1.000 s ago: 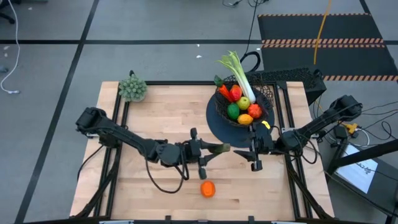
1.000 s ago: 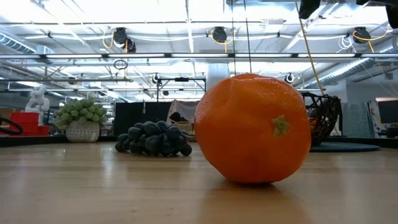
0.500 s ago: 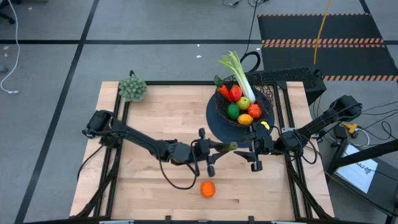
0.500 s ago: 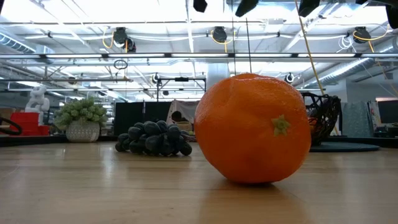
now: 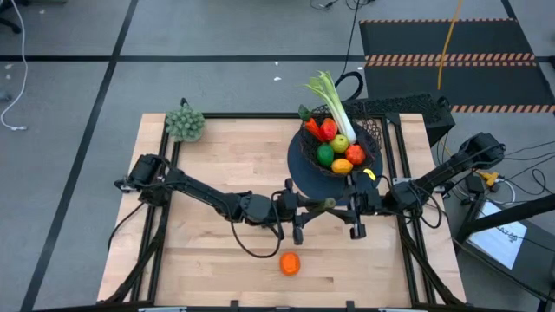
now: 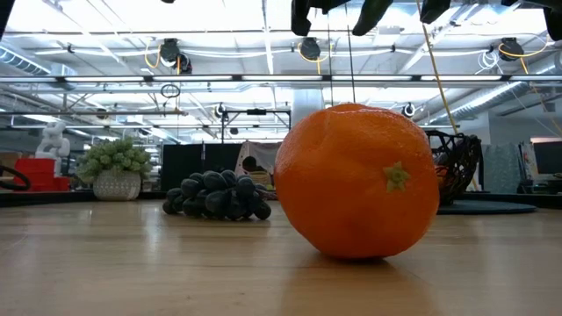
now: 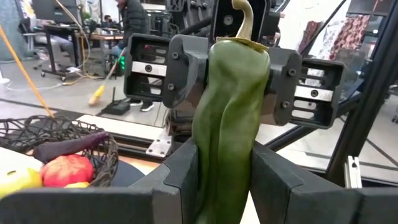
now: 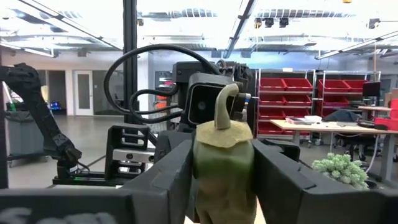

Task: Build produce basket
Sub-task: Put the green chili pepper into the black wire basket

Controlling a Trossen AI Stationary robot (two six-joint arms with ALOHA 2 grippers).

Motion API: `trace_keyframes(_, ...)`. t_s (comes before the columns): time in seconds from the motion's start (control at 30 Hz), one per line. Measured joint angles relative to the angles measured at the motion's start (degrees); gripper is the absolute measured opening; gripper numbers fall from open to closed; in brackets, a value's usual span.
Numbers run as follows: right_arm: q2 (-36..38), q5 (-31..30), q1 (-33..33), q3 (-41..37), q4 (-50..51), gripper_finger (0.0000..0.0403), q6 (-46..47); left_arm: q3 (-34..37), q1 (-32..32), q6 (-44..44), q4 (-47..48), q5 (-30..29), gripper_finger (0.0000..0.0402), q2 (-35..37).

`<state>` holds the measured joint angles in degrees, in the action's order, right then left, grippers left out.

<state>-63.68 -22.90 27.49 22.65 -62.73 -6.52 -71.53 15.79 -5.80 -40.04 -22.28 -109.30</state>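
My left gripper (image 5: 301,213) is shut on a long green pepper (image 5: 320,204) held above the table's middle, just in front of the basket (image 5: 342,139). My right gripper (image 5: 355,212) faces it, open. Its fingers (image 8: 168,168) stand on either side of the pepper's stem end (image 8: 222,134); I cannot tell whether they touch. The black wire basket on its dark disc (image 5: 299,169) holds a leek (image 5: 334,100), a lime, a lemon, a tomato and other produce. An orange (image 5: 290,263) lies near the table's front edge. Dark grapes (image 6: 218,197) show only in the low view. My left gripper pinches the green pepper's blunt half (image 7: 224,168), away from the stem, between its two fingers (image 7: 180,168). The fingers are level, point toward the table's right edge and lie along the pepper. The pepper is lifted clear of the table, stem end (image 7: 244,25) toward my right gripper.
A grey-green bushy clump in a pot (image 5: 184,123) stands at the table's far left corner. The orange (image 6: 356,180) fills the middle of the low view. A dark eggplant (image 7: 68,148) lies on the basket's produce. Bare wood lies at the near left.
My left gripper has gone toward the table's right edge with the green pepper, which stays level and clear of the table. The pepper's stem end now sits between my right gripper's open fingers. My right gripper has kept still.
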Motion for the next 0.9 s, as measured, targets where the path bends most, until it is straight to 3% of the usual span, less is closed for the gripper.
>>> trace_keyframes(0.2, 0.04, 0.27, -0.02, 0.00, 0.52, 0.0106, -0.15, 0.00, 0.20, 1.23, -0.03, 0.04, 0.0130, 0.09)
trace_keyframes(0.4, 0.51, -1.26, 0.03, 0.00, 0.41, 0.0117, 0.42, 0.02, 0.70, 0.58, 7.02, -0.54, 0.0213, 3.43)
trace_keyframes(0.67, 4.58, -17.97, -0.36, 0.00, 0.31, 0.0119, -1.52, 0.00, 0.79, -1.08, 31.30, -2.46, 0.0300, 14.86)
trace_keyframes(0.8, 7.58, -25.14, -3.10, 0.58, 1.94, 0.0118, -3.07, 0.00, 0.79, -3.83, 42.57, -4.19, 0.0305, 19.55)
trace_keyframes(0.9, 9.30, -25.09, -6.49, 3.22, 8.24, 0.0118, -1.83, 0.00, 0.79, -5.47, 48.45, -4.40, 0.0295, 21.74)
